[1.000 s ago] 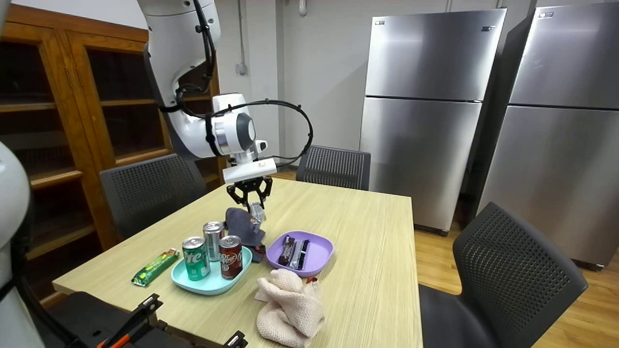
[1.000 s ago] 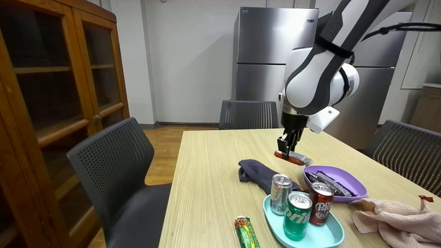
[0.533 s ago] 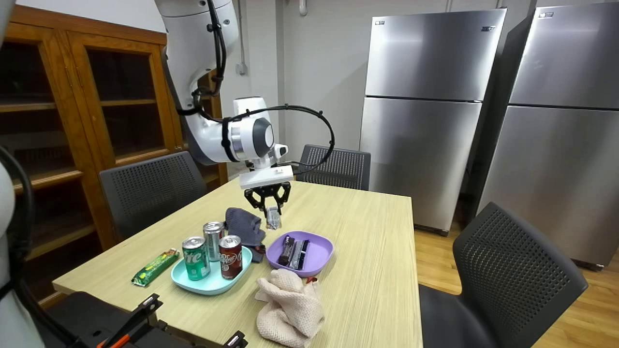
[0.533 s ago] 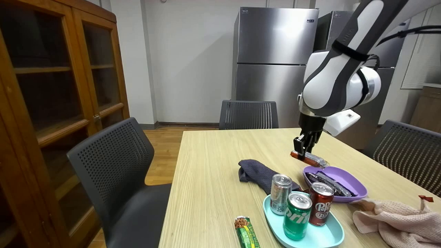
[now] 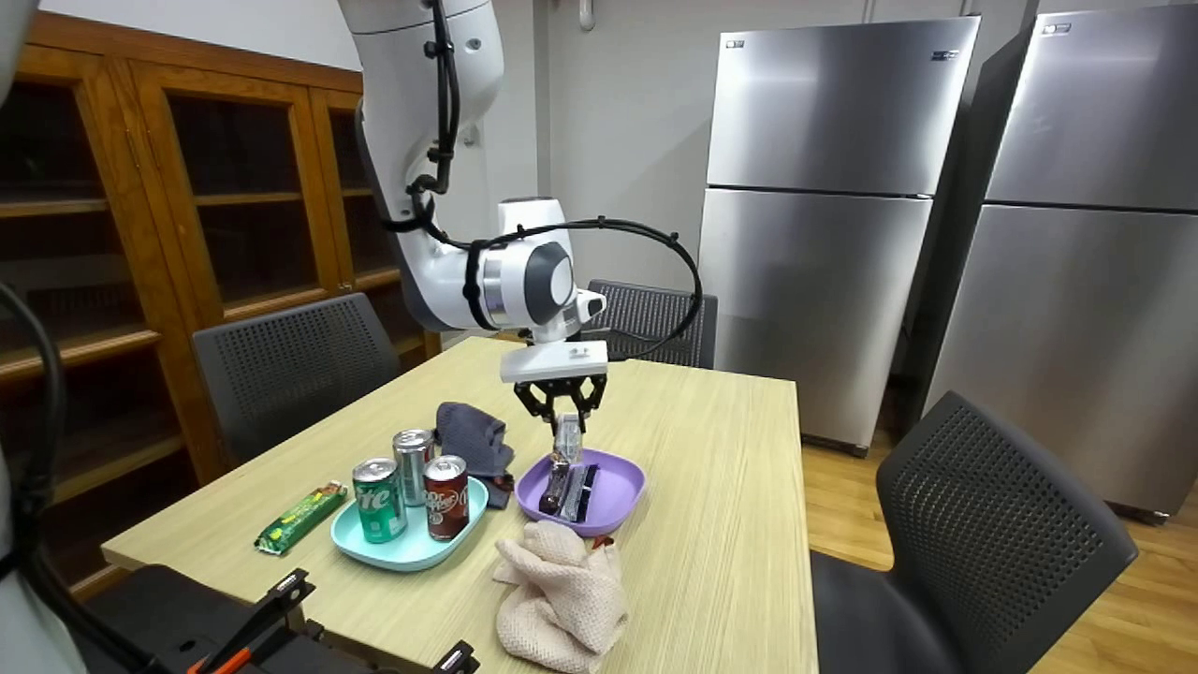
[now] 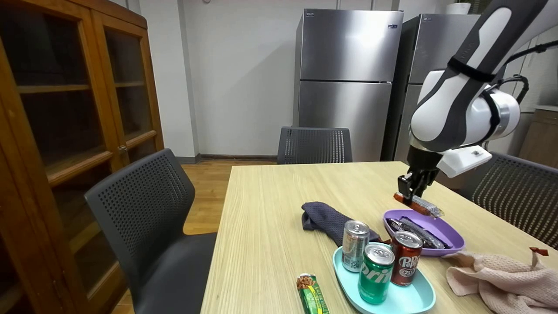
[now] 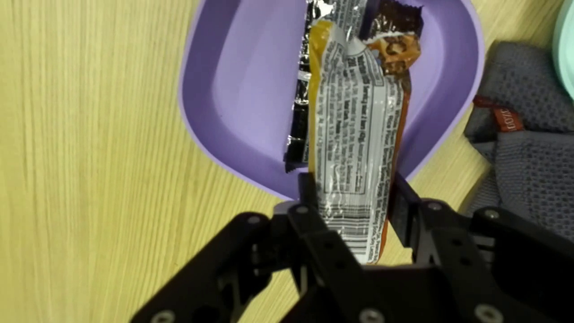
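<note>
My gripper (image 7: pixel 353 184) is shut on a wrapped snack bar (image 7: pixel 352 121), a black finger against each long edge. The bar's printed silver back faces the wrist camera, with yellow and orange edges. In both exterior views the gripper (image 5: pixel 567 426) holds the bar (image 6: pixel 419 206) above the purple plate (image 6: pixel 442 224), near its far rim. Two or so dark-wrapped bars (image 5: pixel 577 494) lie in that plate; the held bar partly covers them in the wrist view. Beside the plate lies a dark grey cloth (image 7: pixel 533 175) with a red tag (image 7: pixel 506 117).
A turquoise plate (image 5: pixel 404 559) carries a green can (image 5: pixel 378 501), a silver can (image 5: pixel 413 463) and a dark red can (image 5: pixel 446 496). To its side rests a green-wrapped bar (image 5: pixel 299 518). A pinkish cloth (image 5: pixel 562 599) lies nearer the front. Chairs (image 6: pixel 144 209) surround the table (image 5: pixel 711 524).
The arm has carried the held bar rightward in both exterior views, from near the grey cloth to over the purple plate. The grip on the bar is unchanged.
</note>
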Tool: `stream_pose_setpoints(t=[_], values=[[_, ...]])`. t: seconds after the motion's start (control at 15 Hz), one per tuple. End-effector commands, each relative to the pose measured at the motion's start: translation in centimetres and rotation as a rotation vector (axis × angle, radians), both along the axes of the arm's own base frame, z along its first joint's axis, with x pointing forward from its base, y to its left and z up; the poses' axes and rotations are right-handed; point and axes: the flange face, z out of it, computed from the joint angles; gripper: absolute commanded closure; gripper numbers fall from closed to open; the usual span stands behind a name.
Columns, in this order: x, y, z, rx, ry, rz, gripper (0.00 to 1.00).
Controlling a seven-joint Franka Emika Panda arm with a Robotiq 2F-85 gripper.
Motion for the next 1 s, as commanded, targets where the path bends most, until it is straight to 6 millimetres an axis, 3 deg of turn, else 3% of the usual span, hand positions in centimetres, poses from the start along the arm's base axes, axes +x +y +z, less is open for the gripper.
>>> stream_pose_setpoints(t=[0.0,0.47,0.93], values=[[-1.4,-2.7,0.3,0.021,-0.056,-0.050,0.83],[-3.3,-7.4,-1.0,0.057,-0.134,-0.164,0.83],[-3.2,-8.1,-3.3,0.107,-0.152,-0.204,0.83]])
